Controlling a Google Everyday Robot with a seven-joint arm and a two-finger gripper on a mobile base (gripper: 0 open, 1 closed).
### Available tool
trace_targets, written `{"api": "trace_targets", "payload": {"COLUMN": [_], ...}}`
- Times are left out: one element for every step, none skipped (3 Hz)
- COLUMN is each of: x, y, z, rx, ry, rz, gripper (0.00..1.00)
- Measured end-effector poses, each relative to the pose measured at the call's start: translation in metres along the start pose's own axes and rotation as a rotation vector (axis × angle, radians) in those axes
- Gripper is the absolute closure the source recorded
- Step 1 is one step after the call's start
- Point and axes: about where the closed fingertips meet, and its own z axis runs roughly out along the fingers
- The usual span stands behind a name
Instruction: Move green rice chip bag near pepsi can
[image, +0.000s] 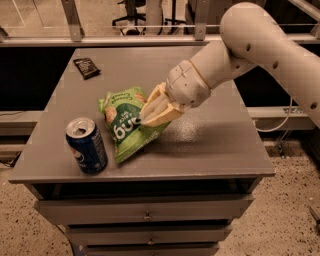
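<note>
Not much legible tbh: the green rice chip bag (120, 131) has big white lettering, but it's turned, and the end effector (146, 116) opening at its right side hides part. The pepsi can (87, 146) only shows its round logo

The claw (151, 114) releases the green rice chip bag (121, 129) beside pepsi can (86, 145).

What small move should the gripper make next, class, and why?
Probably finish letting go of the bag. The gripper is opening at the right edge of the green rice chip bag, whose lower corner lies close beside the pepsi can. Pushing further left risks knocking the can over.
</note>
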Motion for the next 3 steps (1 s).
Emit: {"api": "trace_targets", "payload": {"x": [-0.0068,-0.0120,-0.0142], "y": [0.0028,0.0072,0.0110], "z": [-0.0026,-0.0051,-0.0095], "rx": [-0.008,-0.011,-0.004], "ry": [0.006,0.008,0.014], "rz": [0.000,0.003,0.010], "gripper": [0.31,0.07,0.00]}}
